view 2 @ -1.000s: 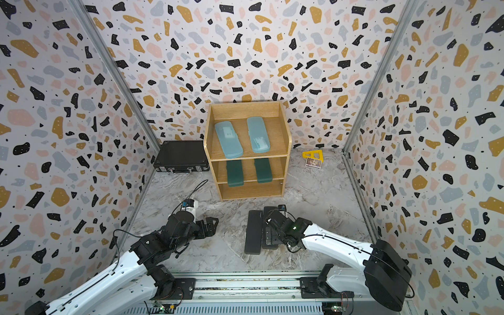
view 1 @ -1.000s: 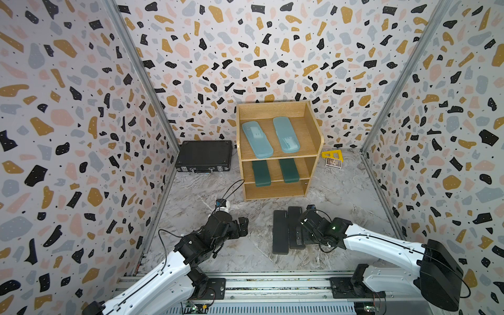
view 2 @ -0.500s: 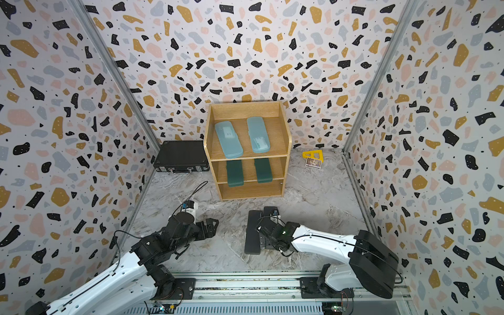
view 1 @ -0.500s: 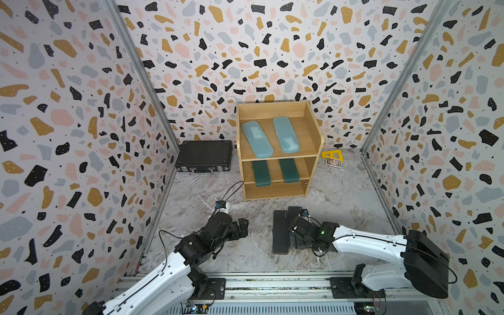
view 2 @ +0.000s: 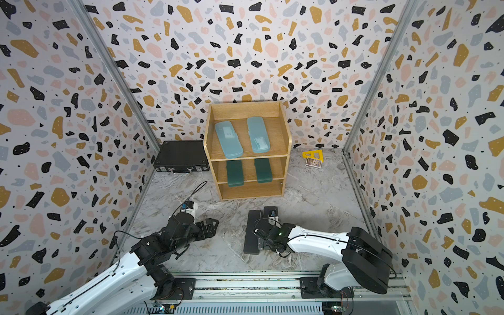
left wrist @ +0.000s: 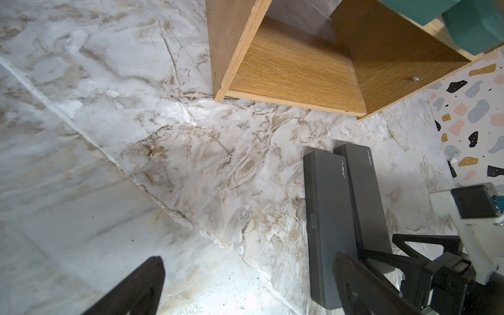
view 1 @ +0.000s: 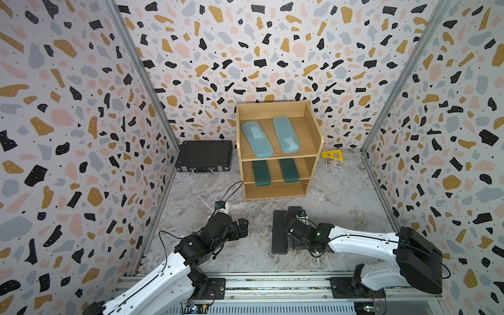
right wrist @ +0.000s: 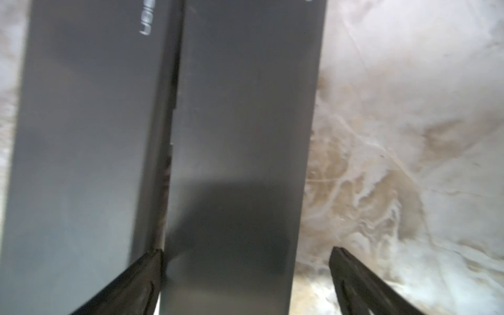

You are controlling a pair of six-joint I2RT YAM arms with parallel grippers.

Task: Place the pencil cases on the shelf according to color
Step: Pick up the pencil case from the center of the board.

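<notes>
The wooden shelf [view 1: 313,136] stands at the back of the floor. Two light-blue pencil cases [view 1: 257,139] [view 1: 286,134] lie on its top tier and two dark green ones [view 1: 261,173] [view 1: 289,170] on the middle tier. Two black cases lie side by side on the floor [view 1: 279,234] [view 1: 294,212]. My right gripper [right wrist: 246,252] is open and low over the right-hand black case [right wrist: 240,122], one finger at the seam between the two cases, the other over bare floor. My left gripper [left wrist: 248,259] hangs open above bare floor, left of the black cases [left wrist: 327,223].
A large black briefcase [view 1: 204,156] lies left of the shelf against the wall. A yellow triangular ruler [view 1: 331,155] and a small card [view 1: 333,162] lie right of it. Patterned walls close in three sides; the arms' rail [view 1: 272,283] runs along the front.
My right gripper has shifted slightly left and lower over the black cases, and its arm has swung round. The left arm has stayed still.
</notes>
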